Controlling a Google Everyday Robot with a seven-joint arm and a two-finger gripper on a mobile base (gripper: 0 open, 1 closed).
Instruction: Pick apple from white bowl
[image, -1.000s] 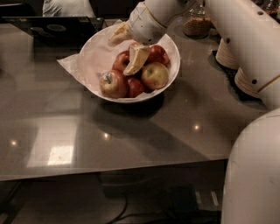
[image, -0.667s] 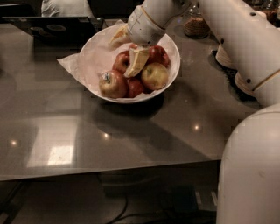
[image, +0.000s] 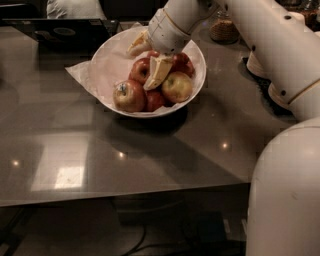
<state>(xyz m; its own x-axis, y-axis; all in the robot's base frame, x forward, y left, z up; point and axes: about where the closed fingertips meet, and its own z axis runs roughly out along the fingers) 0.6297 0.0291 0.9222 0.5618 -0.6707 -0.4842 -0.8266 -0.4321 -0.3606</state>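
The white bowl (image: 201, 75) stands on the grey table at the back middle, lined with crumpled white paper (image: 107, 67). It holds several apples. A deep-red apple (image: 140, 70) lies near the bowl's middle. My gripper (image: 148, 58) reaches down into the bowl from the upper right, its cream fingers (image: 158, 71) spread to either side of this apple. A red-yellow apple with a sticker (image: 129, 96) lies at the front left. A yellow-green apple (image: 176, 86) lies at the right.
A dark laptop-like object (image: 60, 30) lies behind the bowl on the left. A jar (image: 223, 27) stands at the back right. My white arm and body (image: 287, 190) fill the right side. The table's front edge (image: 125, 192) runs across below.
The gripper has sunk slightly lower into the bowl around the deep-red apple. The apples have not visibly moved.
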